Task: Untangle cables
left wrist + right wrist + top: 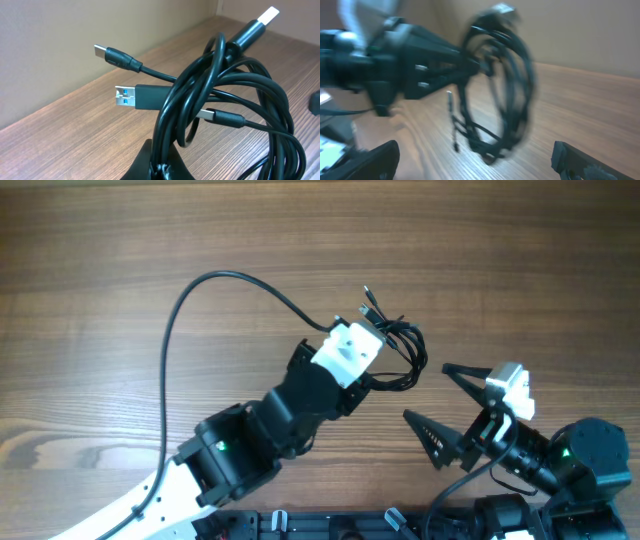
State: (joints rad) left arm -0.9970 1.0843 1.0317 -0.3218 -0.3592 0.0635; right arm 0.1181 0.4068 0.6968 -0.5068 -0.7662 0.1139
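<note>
Left pincer (380, 372): clenched on the cable bundle (412, 340), gripping several strands at the coil's lower edge, as the left wrist view confirms. The bundle sits right of centre over the desk (150, 240). It is held up as an upright coil. Whether its lowest loop touches the wood cannot be told.

Right pincer (424, 391): released, jaws spread wide, holding nothing. Its tips point toward 10 o'clock in the overhead view.

Key relation: the bundle lies at about 11 o'clock from the right pincer, near but apart. The coil's long axis runs roughly 12 to 6 o'clock in the overhead view, so its open face turns toward the right pincer. The right wrist view, though blurred, shows the loop between the spread jaws.

Free ends: a flat plug (125, 96) and a small plug (102, 50) stick out of the coil.

Judgement: the right arm is the free one, and is placed to take a loose strand. Snagging several strands together is the risk.
</note>
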